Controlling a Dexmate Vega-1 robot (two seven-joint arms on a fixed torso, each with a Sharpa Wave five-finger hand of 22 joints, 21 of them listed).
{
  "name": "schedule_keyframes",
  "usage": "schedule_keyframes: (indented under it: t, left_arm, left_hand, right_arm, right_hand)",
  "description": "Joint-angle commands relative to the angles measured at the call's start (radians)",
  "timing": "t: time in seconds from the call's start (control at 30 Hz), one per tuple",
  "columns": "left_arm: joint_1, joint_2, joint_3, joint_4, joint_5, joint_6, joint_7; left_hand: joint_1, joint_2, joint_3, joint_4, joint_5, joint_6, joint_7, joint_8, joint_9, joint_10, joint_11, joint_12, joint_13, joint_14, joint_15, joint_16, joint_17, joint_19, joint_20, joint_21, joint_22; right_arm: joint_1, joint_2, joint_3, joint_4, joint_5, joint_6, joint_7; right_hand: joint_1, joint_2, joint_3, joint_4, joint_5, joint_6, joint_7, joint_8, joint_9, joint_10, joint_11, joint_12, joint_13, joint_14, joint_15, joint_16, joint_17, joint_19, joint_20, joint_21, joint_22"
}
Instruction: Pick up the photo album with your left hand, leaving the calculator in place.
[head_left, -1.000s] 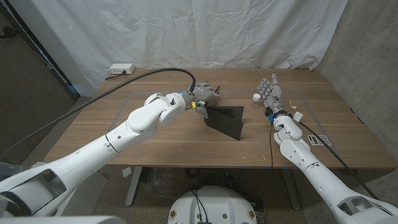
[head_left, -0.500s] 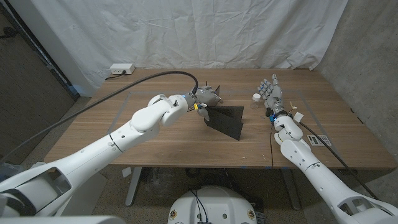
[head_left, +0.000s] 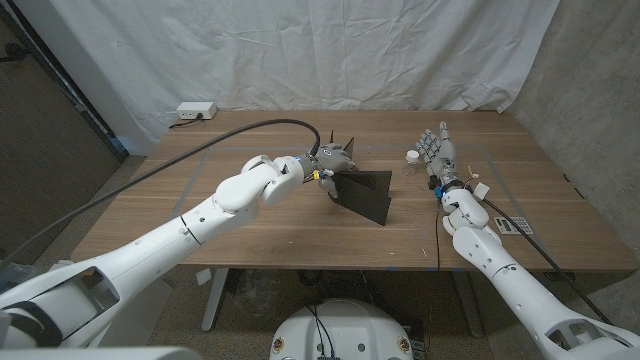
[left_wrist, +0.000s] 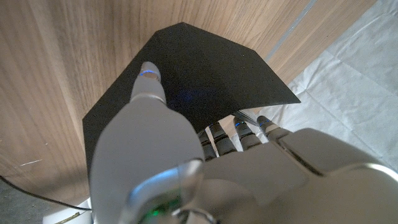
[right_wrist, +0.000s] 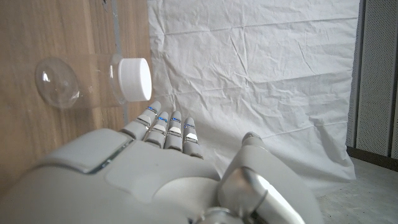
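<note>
The photo album (head_left: 365, 194) is a black folded cover standing upright at the table's middle, its panels spread apart. My left hand (head_left: 336, 157) grips its left edge. In the left wrist view the thumb lies on one face of the album and the fingers (left_wrist: 239, 134) curl under its edge. A small calculator (head_left: 511, 225) lies flat near the table's right front, beside my right forearm. My right hand (head_left: 436, 152) stands on its edge at the right, fingers apart, holding nothing.
A small clear jar (head_left: 411, 161) with a white lid (right_wrist: 134, 79) stands just left of my right hand. A white power strip (head_left: 196, 111) sits at the back left corner. Small paper tags (head_left: 479, 187) lie by my right wrist. White cloth hangs behind the table.
My left arm has eased slightly to the right with the album's edge still in its grip. The right hand and calculator have not moved.
</note>
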Motion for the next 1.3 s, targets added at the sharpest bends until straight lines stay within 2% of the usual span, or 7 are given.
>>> schedule_keyframes:
  t: [0.03, 0.27, 0.3, 0.53, 1.07, 1.3]
  left_arm:
    - [0.010, 0.006, 0.003, 0.011, -0.013, -0.002, 0.052]
    - [0.024, 0.011, -0.001, 0.007, -0.018, 0.001, 0.083]
    - [0.023, 0.012, 0.000, 0.005, -0.015, 0.003, 0.079]
    - [0.037, 0.016, 0.000, -0.004, -0.007, 0.009, 0.101]
    - [0.050, 0.013, -0.003, -0.019, 0.000, 0.021, 0.107]
    - [0.052, 0.012, -0.006, -0.019, -0.005, 0.024, 0.105]
  left_hand:
    - [0.020, 0.010, 0.001, -0.004, 0.007, 0.039, 0.000, 0.012, 0.004, 0.034, 0.000, 0.010, 0.005, 0.031, -0.097, 0.009, 0.002, 0.012, 0.000, 0.009, 0.005]
    - [0.040, 0.026, 0.004, -0.007, 0.006, 0.096, -0.001, 0.026, 0.005, 0.090, 0.000, 0.019, 0.006, 0.068, -0.111, 0.012, 0.001, 0.022, -0.004, 0.010, 0.004]
    - [0.044, 0.030, 0.005, -0.007, 0.005, 0.111, -0.001, 0.030, 0.005, 0.104, 0.000, 0.020, 0.006, 0.075, -0.115, 0.012, 0.001, 0.023, -0.005, 0.010, 0.004]
    - [0.058, 0.042, 0.007, -0.009, 0.001, 0.156, -0.002, 0.041, 0.006, 0.146, 0.000, 0.024, 0.007, 0.106, -0.123, 0.014, 0.001, 0.031, -0.007, 0.010, 0.004]
    - [0.097, 0.083, 0.007, -0.009, -0.030, 0.365, -0.003, 0.092, 0.005, 0.347, -0.002, 0.032, 0.009, 0.207, -0.155, 0.011, 0.003, 0.061, -0.018, 0.009, 0.004]
    - [0.114, 0.094, 0.006, -0.012, -0.047, 0.451, -0.004, 0.111, 0.003, 0.424, -0.003, 0.028, 0.010, 0.236, -0.157, 0.006, 0.003, 0.072, -0.023, 0.008, 0.003]
  right_arm:
    - [-0.003, 0.001, 0.001, 0.005, 0.004, 0.000, 0.002]
    - [-0.002, 0.003, 0.000, 0.008, 0.005, 0.001, 0.005]
    - [-0.011, 0.001, -0.002, -0.017, -0.003, -0.005, -0.015]
    - [-0.013, 0.000, -0.002, -0.020, -0.001, -0.006, -0.015]
    - [-0.010, 0.000, -0.002, -0.011, 0.007, -0.009, -0.003]
    - [-0.009, -0.002, -0.001, -0.015, 0.006, -0.010, -0.005]
  right_hand:
    - [-0.006, -0.002, -0.001, 0.000, -0.001, 0.002, 0.000, 0.005, 0.003, 0.001, 0.001, -0.001, 0.005, 0.000, 0.006, -0.002, 0.003, 0.004, -0.017, -0.003, 0.002]
    - [-0.006, -0.001, -0.002, 0.000, -0.001, 0.002, 0.000, 0.005, 0.003, 0.001, 0.004, -0.001, 0.005, 0.001, 0.006, -0.002, 0.003, 0.005, -0.017, -0.005, 0.002]
    - [-0.006, -0.001, -0.002, 0.000, -0.001, 0.002, 0.000, 0.005, 0.003, 0.001, 0.004, -0.001, 0.005, 0.000, 0.006, -0.002, 0.003, 0.005, -0.017, -0.005, 0.002]
    - [-0.006, -0.001, -0.002, -0.001, -0.001, 0.002, 0.000, 0.005, 0.003, 0.001, 0.004, -0.001, 0.005, 0.000, 0.005, -0.002, 0.003, 0.006, -0.017, -0.007, 0.002]
    - [-0.007, 0.000, -0.003, -0.001, -0.001, 0.002, 0.000, 0.005, 0.003, 0.001, 0.006, -0.001, 0.005, 0.001, 0.006, -0.002, 0.003, 0.006, -0.018, -0.009, 0.002]
    - [-0.007, 0.000, -0.004, -0.002, -0.001, 0.001, -0.001, 0.005, 0.003, 0.000, 0.004, -0.002, 0.005, 0.000, 0.007, -0.003, 0.003, 0.006, -0.018, -0.011, 0.003]
